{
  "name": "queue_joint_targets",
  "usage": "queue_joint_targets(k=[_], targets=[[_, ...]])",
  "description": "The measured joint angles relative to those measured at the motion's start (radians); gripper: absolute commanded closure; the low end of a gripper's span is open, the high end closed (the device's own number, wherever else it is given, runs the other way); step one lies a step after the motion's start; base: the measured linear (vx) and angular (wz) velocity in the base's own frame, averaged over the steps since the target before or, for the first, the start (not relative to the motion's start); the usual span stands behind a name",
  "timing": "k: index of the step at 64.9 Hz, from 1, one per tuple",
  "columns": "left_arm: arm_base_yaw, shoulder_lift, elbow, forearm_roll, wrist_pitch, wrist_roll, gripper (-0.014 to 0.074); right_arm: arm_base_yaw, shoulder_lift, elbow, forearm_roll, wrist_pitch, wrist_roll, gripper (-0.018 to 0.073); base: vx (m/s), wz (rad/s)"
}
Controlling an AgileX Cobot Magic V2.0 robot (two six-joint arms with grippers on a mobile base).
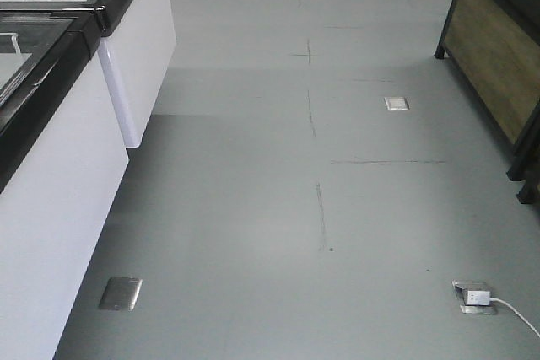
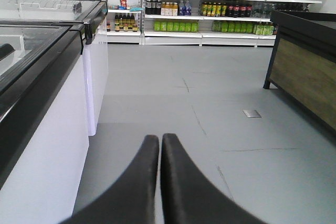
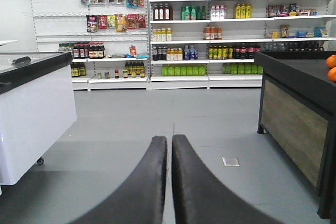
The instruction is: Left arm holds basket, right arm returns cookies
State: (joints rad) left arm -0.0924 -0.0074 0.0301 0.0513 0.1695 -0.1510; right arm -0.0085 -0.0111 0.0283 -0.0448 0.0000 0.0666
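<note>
Both closed tip-to-tip, empty: left pincer [image 2: 160, 140], right pincer [image 3: 169, 140]. No basket or cookies in view. Expect cookies light, crushable; grip box faces gently.

Down on the floor [image 1: 253, 208] I count two flush metal plates [image 1: 121, 293] and one raised socket box [image 1: 472, 295] with one white cable [image 1: 515, 314], two white freezers [image 1: 59, 208] on the left, one wood-panelled stand [image 1: 494, 65] on the right, two oranges [image 3: 331, 61], and two fingers [image 2: 142, 182] each on the left tool [image 2: 160, 137] and right tool [image 3: 169, 139].
</note>
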Motion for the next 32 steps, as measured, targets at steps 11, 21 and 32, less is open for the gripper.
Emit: queue_joint_targets(k=[11, 21, 32], targets=[[0.0, 0.0, 0.0, 0.0, -0.014, 0.0, 0.0604, 0.0, 0.0, 0.0, 0.0, 0.0, 0.0, 0.057, 0.0, 0.0], [0.0, 0.0, -0.001, 0.0, -0.031, 0.0, 0.0603, 0.0, 0.0, 0.0, 0.0, 0.0, 0.0, 0.057, 0.0, 0.0], [0.0, 0.0, -0.04, 0.0, -0.077, 0.0, 0.0603, 0.0, 0.0, 0.0, 0.0, 0.0, 0.0, 0.057, 0.0, 0.0]])
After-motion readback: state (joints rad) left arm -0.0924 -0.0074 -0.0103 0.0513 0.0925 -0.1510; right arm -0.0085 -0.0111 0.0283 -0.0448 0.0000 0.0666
